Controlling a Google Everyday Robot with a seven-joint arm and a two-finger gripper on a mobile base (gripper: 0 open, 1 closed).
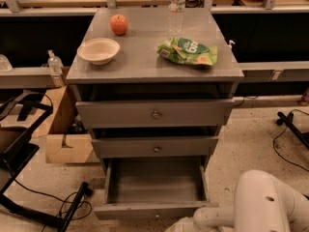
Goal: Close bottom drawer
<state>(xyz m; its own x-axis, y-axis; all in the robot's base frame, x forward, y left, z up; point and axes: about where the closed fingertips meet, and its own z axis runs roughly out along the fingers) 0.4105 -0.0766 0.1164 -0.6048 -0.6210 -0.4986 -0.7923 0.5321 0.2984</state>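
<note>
The bottom drawer (145, 210) of the grey cabinet is pulled far out, and its inside is bare. Its narrow front panel lies near the lower edge of the view; the knob is barely visible. My gripper (179, 225) sits at the very bottom edge, just in front of the drawer front and right of its middle, mostly cut off. My white arm (217, 217) reaches to it from the lower right.
The middle drawer (155, 148) and top drawer (155, 114) stand slightly out. On the cabinet top are an apple (119, 24), a bowl (98, 50), a green chip bag (188, 51) and a water bottle (176, 4). A cardboard box (65, 146) and black frame (21, 149) stand left; cables (289, 129) lie right.
</note>
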